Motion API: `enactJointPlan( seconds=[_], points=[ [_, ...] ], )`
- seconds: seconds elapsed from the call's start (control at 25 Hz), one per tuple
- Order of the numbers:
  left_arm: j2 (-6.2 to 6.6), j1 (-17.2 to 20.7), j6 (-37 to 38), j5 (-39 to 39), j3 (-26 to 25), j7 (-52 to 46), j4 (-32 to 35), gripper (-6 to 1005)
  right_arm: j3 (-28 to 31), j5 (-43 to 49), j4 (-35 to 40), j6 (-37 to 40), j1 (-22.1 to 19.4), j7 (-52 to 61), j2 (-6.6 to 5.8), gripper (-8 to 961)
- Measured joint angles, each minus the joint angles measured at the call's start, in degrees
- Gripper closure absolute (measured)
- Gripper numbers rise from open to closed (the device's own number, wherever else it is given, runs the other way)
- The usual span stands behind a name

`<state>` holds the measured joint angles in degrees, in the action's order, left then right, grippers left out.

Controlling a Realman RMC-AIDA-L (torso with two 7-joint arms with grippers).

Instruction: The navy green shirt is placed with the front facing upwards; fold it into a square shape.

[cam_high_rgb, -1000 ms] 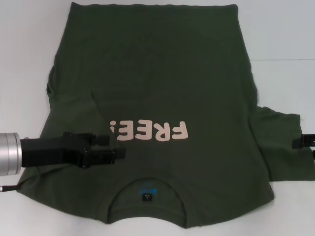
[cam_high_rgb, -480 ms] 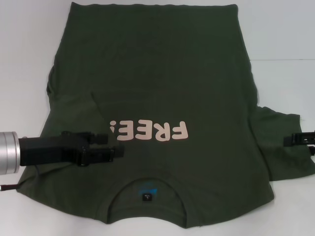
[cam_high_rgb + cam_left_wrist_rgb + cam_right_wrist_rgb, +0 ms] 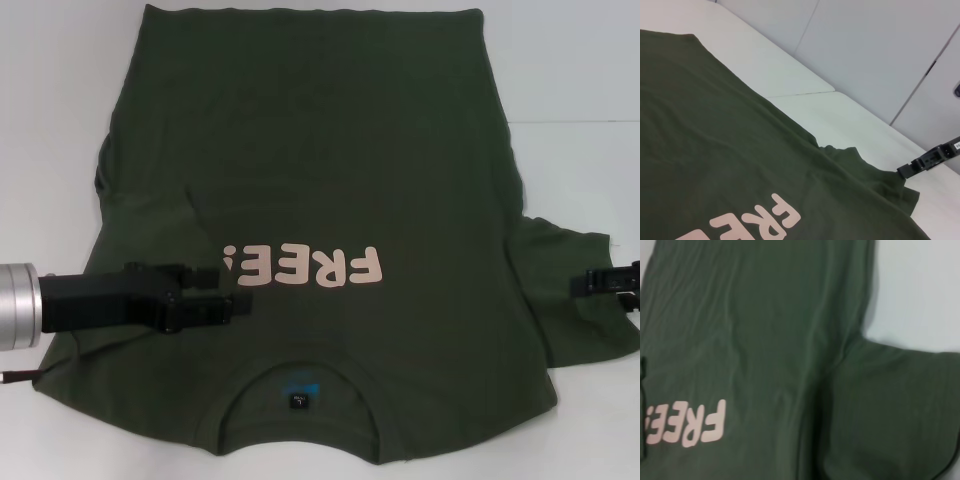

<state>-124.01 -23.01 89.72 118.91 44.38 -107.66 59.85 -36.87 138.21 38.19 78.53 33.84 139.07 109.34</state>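
Bare table [image 3: 580,90] around shirt [image 3: 330,160]

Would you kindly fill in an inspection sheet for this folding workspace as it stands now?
Surface: white table, seam line visible at the right.
Job's things: dark olive-green cotton T-shirt lying front up, pink "FREE!" lettering, collar nearest the robot; left sleeve folded in, right sleeve spread out.
Clutter: nothing seen.
Grippers: left claw over the shirt beside the lettering; right claw at the right sleeve's edge.
Cables: thin dark cable under the left arm.
Surroundings: pale wall panels behind the table.
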Motion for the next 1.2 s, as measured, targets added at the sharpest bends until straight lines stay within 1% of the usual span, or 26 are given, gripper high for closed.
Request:
enactJointPlan(
  seconds=[0.24, 0.52, 0.68, 0.92, 1.12, 1.2],
  points=[
    [0.00, -0.02, -0.14, 0.00, -0.09, -0.10, 0.00, 268, -0.06, 0.92, 0.31, -0.79, 0.00, -0.11, -0.61, 39],
    [0.00, -0.02, -0.16, 0.00, -0.51, -0.10, 0.00, 269, -0.65, 0.93, -0.16, -1.58, 0.32, -0.65, 0.04, 39],
    [0.00, 0.01, -0.16, 0.00, -0.97, -0.10, -0.03, 269, -0.58, 0.80, -0.28, -0.65, 0.38, -0.32, 0.31, 39],
    [-0.09, 0.01, -0.16, 0.00, -1.33, -0.10, -0.07, 269, 1.22, -0.43, -0.26, 1.92, 0.43, 0.59, 0.00, 39],
    [-0.09, -0.05, -0.16, -0.26, -1.45, -0.10, -0.41, 269, 0.85, 0.44, -0.27, 2.03, 0.37, 2.16, -0.24, 39],
    [-0.09, -0.05, -0.16, -0.43, -1.47, -0.10, -0.51, 269, 0.79, 0.77, -0.32, 1.82, 0.26, 2.25, -0.26, 104]
  ],
)
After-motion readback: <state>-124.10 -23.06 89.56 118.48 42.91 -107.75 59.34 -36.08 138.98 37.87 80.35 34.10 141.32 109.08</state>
